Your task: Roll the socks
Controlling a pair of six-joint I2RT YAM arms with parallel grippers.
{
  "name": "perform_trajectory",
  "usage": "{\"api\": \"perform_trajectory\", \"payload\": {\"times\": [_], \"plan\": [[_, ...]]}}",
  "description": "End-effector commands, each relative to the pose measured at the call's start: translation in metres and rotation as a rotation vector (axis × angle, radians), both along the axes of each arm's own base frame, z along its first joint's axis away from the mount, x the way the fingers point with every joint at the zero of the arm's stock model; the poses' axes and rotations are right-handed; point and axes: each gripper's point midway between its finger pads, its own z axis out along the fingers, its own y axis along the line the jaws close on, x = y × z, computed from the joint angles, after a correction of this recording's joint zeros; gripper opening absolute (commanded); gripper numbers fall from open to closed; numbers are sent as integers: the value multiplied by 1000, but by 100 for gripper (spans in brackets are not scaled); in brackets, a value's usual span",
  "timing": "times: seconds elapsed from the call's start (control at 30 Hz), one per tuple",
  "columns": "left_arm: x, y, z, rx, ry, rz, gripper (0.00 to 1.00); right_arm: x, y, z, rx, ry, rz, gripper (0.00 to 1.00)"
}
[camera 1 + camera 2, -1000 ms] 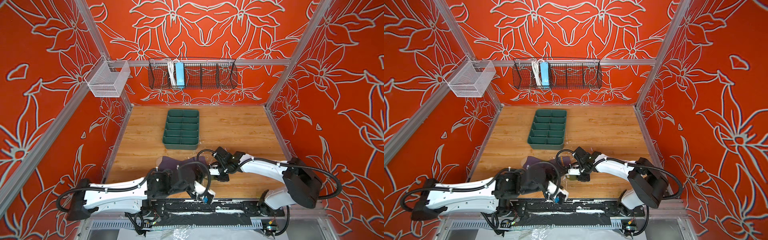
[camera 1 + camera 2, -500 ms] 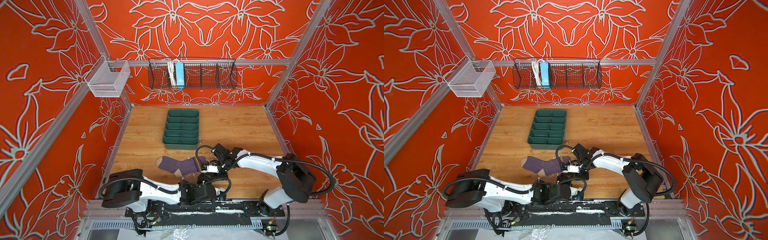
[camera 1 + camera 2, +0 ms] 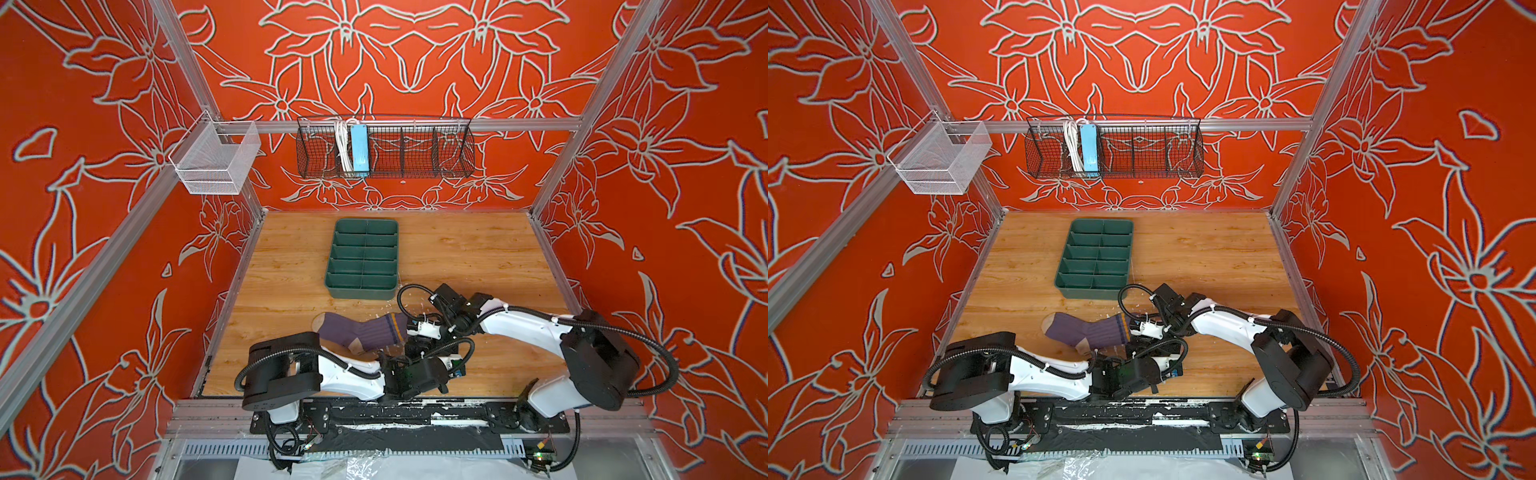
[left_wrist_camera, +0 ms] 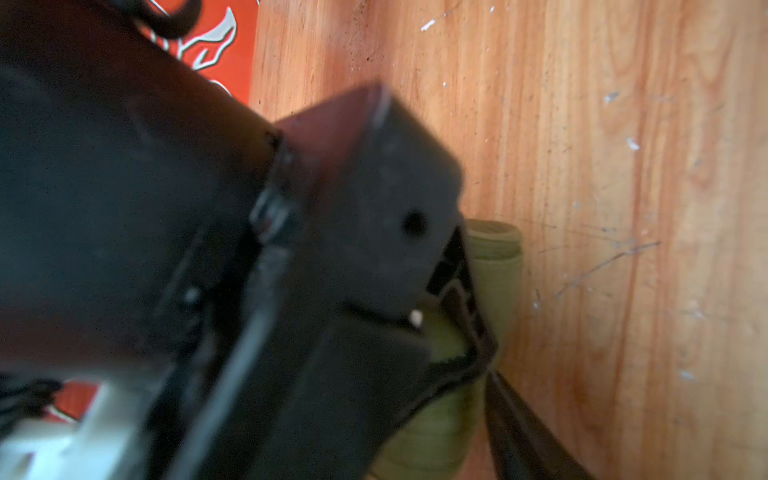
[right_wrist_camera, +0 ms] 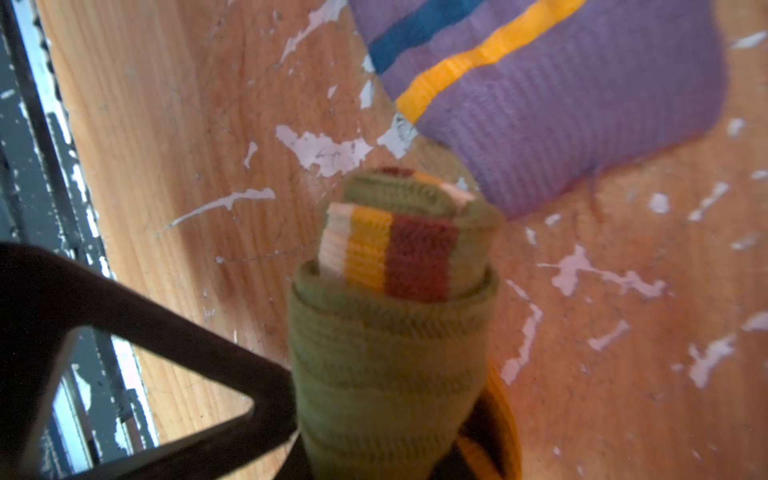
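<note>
The purple sock [image 3: 359, 332] [image 3: 1086, 332] lies flat on the wooden table, beige toe to the left, striped cuff [image 5: 540, 70] to the right. The olive green sock [image 5: 390, 332] is a tight roll with cream, yellow and red stripes at its end. My right gripper [image 5: 390, 424] [image 3: 415, 338] is shut on it just off the purple cuff. In both top views the roll is hidden under the arms. My left gripper [image 3: 417, 353] comes in from the front; its one visible finger [image 4: 523, 428] stands slightly off the roll [image 4: 496, 274], jaws open.
A dark green divided tray [image 3: 365, 286] stands behind the socks. A black wire basket [image 3: 386, 149] hangs on the back wall and a white mesh basket [image 3: 216, 160] on the left rail. The black front rail [image 5: 25, 124] runs close to the grippers.
My left arm has moved its elbow to the right, uncovering the purple sock, and its gripper now sits against the right gripper. The right gripper kept its hold and shifted slightly toward the back.
</note>
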Motion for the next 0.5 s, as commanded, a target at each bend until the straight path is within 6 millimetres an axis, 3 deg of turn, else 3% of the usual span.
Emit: {"api": "perform_trajectory", "payload": {"times": [0.0, 0.13, 0.23, 0.47], "plan": [[7, 34, -5, 55, -1, 64, 74, -56, -5, 14, 53, 137, 152, 0], [-27, 25, 40, 27, -58, -131, 78, -51, -9, 9, 39, 105, 122, 0], [-49, 35, 70, 10, -31, -246, 79, -42, -13, 3, 15, 54, 113, 0], [-64, 70, 132, -120, -80, -316, 84, -30, -2, 6, 55, 76, 51, 0]]}}
